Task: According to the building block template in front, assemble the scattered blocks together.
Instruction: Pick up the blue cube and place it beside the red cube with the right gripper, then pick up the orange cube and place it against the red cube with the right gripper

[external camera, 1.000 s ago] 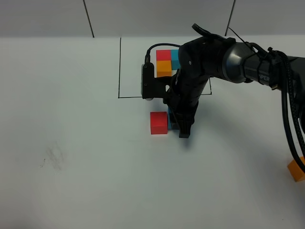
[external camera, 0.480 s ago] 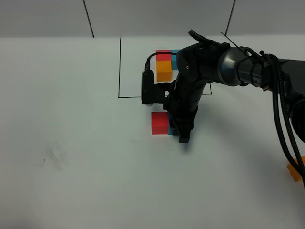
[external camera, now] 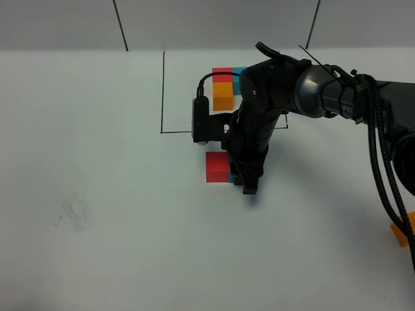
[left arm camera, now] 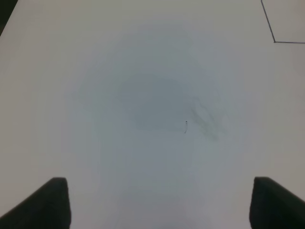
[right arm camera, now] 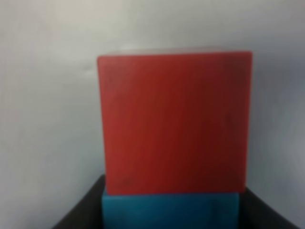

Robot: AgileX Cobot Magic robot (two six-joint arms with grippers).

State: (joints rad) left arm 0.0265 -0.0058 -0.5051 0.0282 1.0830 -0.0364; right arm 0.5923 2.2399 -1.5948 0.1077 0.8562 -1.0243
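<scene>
The right fingers (right arm camera: 88, 217) are clamped on the blue cube (right arm camera: 170, 210), which touches the red cube (right arm camera: 174, 121) on the counter (external camera: 130, 227), near the framed template (external camera: 224, 87). The left fingers (left arm camera: 47, 205) stand apart; the orange cube (external camera: 402, 234) lies well apart

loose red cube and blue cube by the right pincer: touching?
Touching. Right wrist view: red cube sits flush against blue cube, no gap along their shared edge.

Red cube (external camera: 216, 166) against blue cube (right arm camera: 169, 210), near template (external camera: 224, 87)
</scene>
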